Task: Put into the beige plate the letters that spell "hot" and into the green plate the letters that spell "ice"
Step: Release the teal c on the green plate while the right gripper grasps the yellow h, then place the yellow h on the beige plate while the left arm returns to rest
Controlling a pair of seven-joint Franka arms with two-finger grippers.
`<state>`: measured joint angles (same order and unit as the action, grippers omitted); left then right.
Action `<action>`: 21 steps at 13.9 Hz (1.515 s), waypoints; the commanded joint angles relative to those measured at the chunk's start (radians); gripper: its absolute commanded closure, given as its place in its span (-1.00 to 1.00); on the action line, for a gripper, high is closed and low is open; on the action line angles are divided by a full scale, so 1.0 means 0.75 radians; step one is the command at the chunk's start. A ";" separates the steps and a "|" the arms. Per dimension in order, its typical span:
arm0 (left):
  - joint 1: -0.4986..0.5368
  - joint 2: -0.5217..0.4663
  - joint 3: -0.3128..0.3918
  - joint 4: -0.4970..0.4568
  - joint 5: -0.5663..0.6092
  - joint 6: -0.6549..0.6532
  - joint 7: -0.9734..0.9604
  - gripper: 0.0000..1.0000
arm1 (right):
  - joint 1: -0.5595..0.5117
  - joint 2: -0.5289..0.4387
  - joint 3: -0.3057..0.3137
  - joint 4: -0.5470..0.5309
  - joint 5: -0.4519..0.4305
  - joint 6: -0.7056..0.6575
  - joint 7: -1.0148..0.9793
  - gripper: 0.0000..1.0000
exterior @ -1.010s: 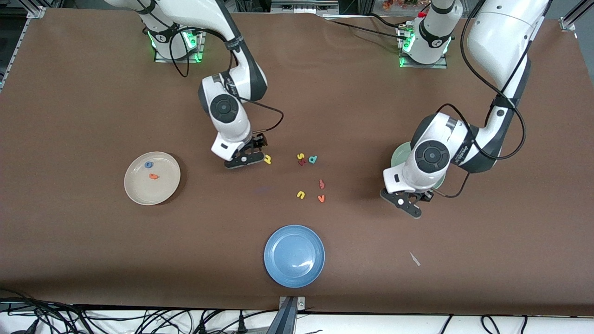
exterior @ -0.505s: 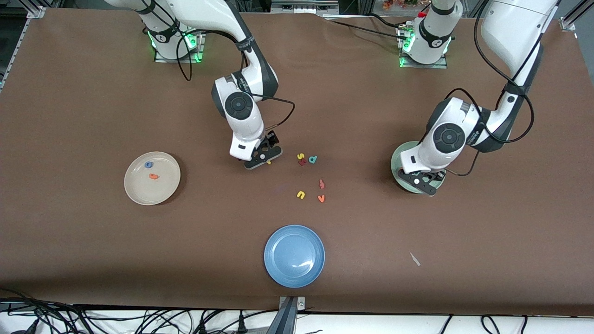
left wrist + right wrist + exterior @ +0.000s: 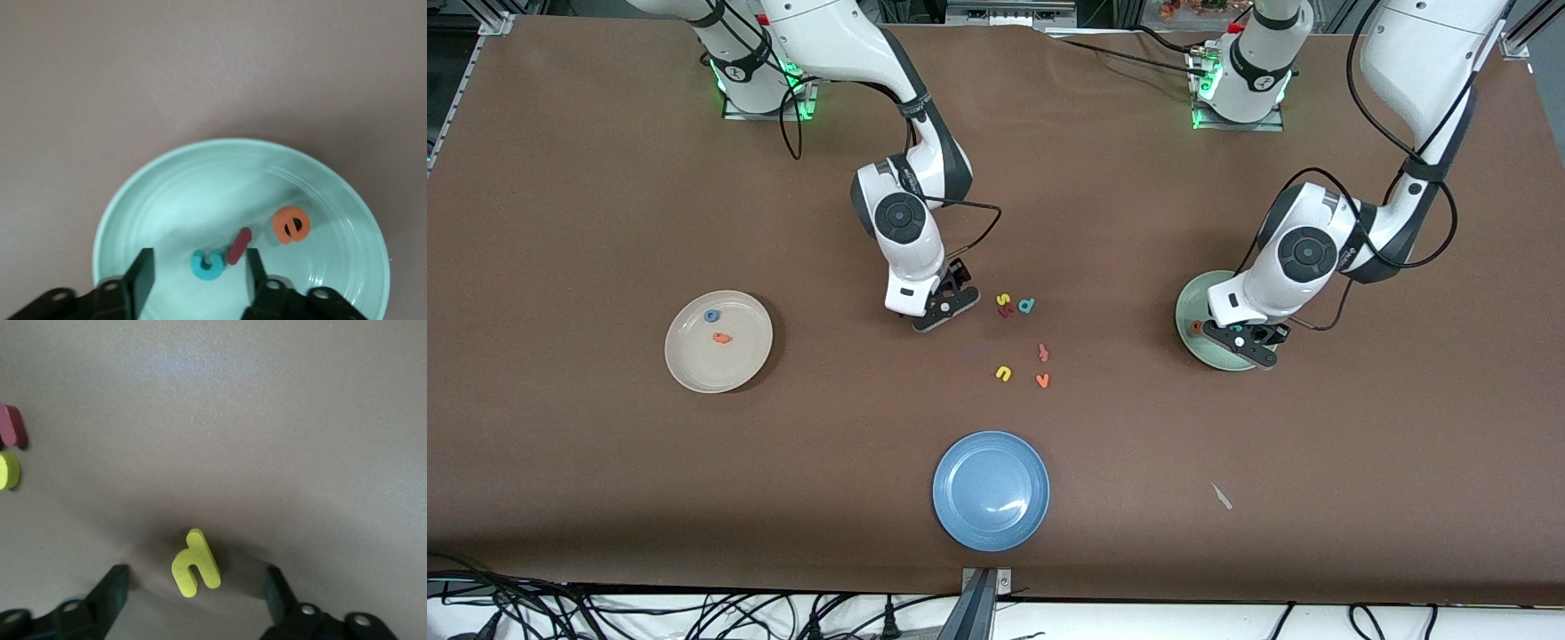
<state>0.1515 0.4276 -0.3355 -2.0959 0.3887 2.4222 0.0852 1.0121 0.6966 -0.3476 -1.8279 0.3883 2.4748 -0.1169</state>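
Between our right gripper's (image 3: 193,600) spread fingers (image 3: 107,590) the yellow h (image 3: 195,563) lies flat on the table (image 3: 605,178), untouched, well inside its edges. Both fingers flank it, so closing should catch it. Our left gripper (image 3: 197,280) hangs open and empty over the green plate (image 3: 167,193), where c (image 3: 207,265), i (image 3: 239,245) and e (image 3: 291,225) lie.

Surface: plain brown tabletop (image 3: 200,67).
Dish: round, shallow, pale mint-green plate (image 3: 200,187), resting on the tabletop.
Contents: small teal foam c (image 3: 207,265), dark red foam bar i (image 3: 239,245) touching it, orange foam e (image 3: 291,225) lying apart.
Left gripper (image 3: 197,277): black fingers (image 3: 139,273) spread, over the c and i, holding nothing.
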 commanded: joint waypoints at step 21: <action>-0.196 -0.238 0.128 0.972 -0.291 -1.149 -0.130 -1.00 | -0.077 -0.235 -0.330 -0.017 0.116 -0.496 -0.255 0.79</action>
<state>0.0667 0.3260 -0.3380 -1.3456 0.2236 1.6045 0.0197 0.9540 0.5953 -0.5382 -1.7415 0.4548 2.1156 -0.2413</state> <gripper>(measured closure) 0.000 0.740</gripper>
